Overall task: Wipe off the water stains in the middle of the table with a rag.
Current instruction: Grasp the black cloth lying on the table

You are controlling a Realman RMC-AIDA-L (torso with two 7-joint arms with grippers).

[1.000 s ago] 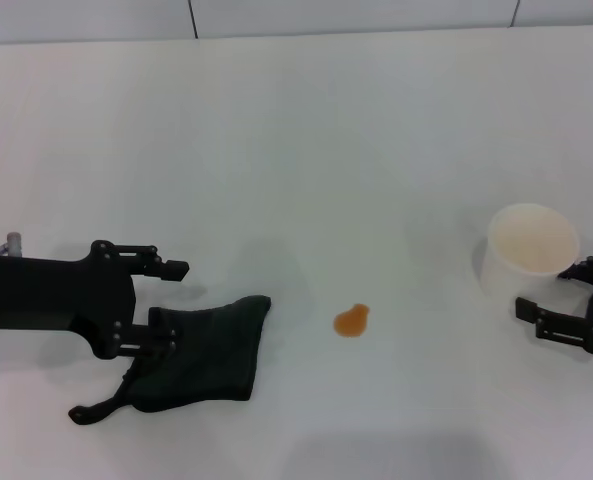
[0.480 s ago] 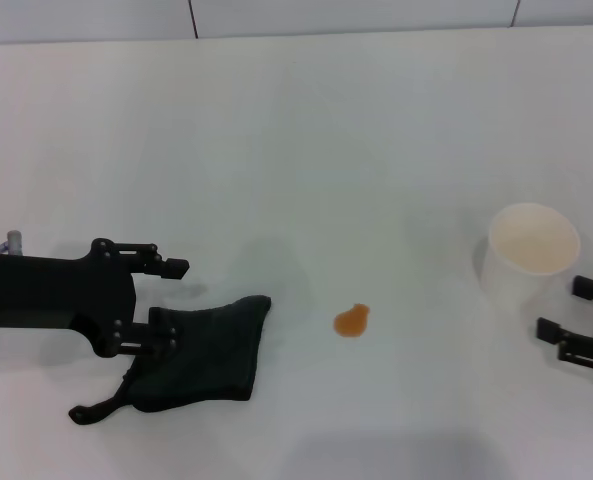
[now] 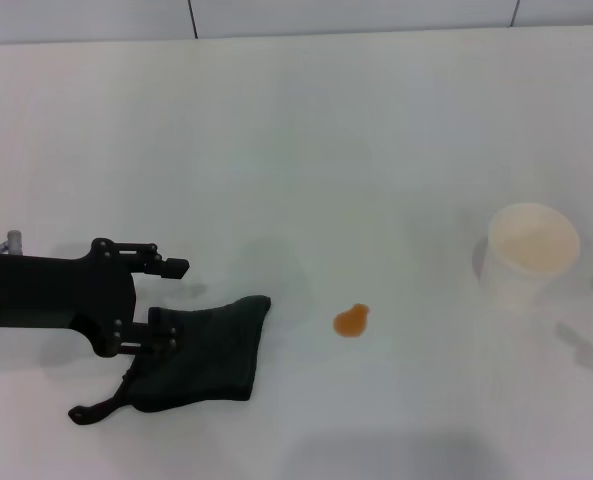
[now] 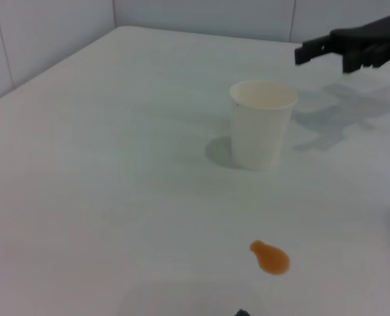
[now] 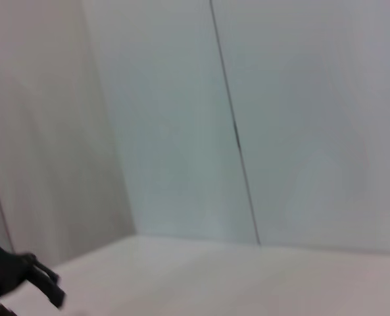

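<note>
We see the left gripper low over the table on its left side, its fingers spread wide, the lower finger over the far-left part of the rag. The rag lies flat on the table, with a thin corner trailing out. The orange stain sits just right of it, untouched. A paper cup stands farther right. The right gripper is open.

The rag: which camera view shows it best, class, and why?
The head view: the rag lies whole on the table at the left gripper. The left wrist view shows a sliver; the right wrist view none.
</note>
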